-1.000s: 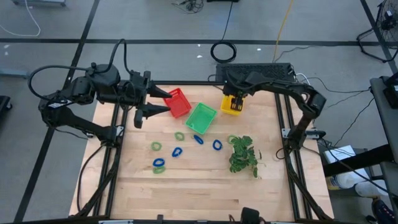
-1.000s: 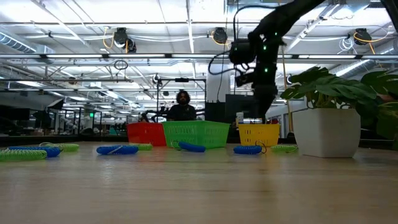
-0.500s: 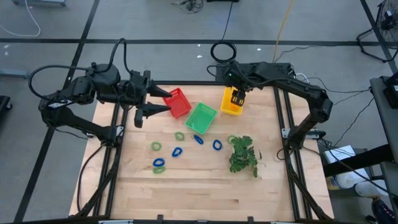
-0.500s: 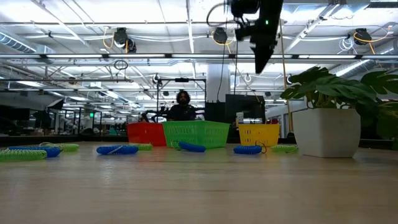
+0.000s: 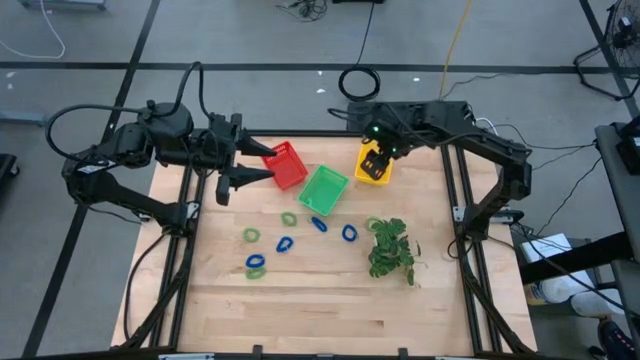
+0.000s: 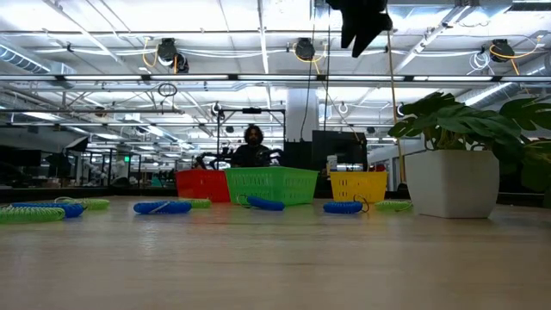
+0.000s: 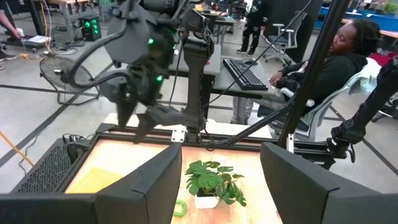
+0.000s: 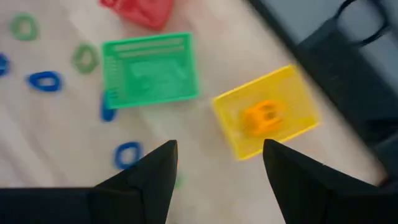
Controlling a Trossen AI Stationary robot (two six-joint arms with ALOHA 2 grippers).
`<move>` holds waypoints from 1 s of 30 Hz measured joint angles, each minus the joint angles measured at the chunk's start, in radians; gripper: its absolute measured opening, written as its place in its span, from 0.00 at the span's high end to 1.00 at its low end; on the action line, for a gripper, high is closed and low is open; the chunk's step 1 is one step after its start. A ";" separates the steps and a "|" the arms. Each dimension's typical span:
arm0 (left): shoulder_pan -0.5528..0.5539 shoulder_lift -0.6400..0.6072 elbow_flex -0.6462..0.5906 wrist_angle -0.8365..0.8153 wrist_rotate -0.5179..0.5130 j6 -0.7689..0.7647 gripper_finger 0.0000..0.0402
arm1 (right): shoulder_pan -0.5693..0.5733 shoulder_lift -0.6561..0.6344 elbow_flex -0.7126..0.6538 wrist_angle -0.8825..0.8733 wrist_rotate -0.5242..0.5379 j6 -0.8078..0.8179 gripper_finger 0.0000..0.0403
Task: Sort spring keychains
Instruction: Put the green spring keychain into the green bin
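Observation:
Blue and green spring keychains lie scattered on the wooden table, such as a blue one (image 5: 284,243), a green one (image 5: 251,235) and a blue one (image 5: 349,233). One orange keychain (image 8: 264,116) rests inside the yellow basket (image 5: 372,168). My right gripper (image 5: 376,158) hangs open, high above the yellow basket, and holds nothing; the low view shows it at the top (image 6: 362,21). My left gripper (image 5: 256,165) waits open at the table's far left, beside the red basket (image 5: 287,165).
The green basket (image 5: 323,189) stands between the red and yellow ones along the far edge. A potted leafy plant (image 5: 390,248) stands on the right side of the table. A person (image 7: 339,59) sits beyond the table. The near edge of the table holds nothing.
My right gripper has risen from just above the yellow basket to well above it, reaching the top of the low view. The left arm has kept still.

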 joint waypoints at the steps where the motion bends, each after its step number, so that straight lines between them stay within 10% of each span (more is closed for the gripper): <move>1: 0.000 0.000 0.000 0.000 0.000 -0.004 0.43 | 0.005 0.001 0.000 -0.005 -0.019 0.030 0.44; 30: 0.000 0.000 0.000 -0.001 0.002 -0.019 0.43 | 0.097 0.048 -0.418 0.080 -0.138 0.417 0.44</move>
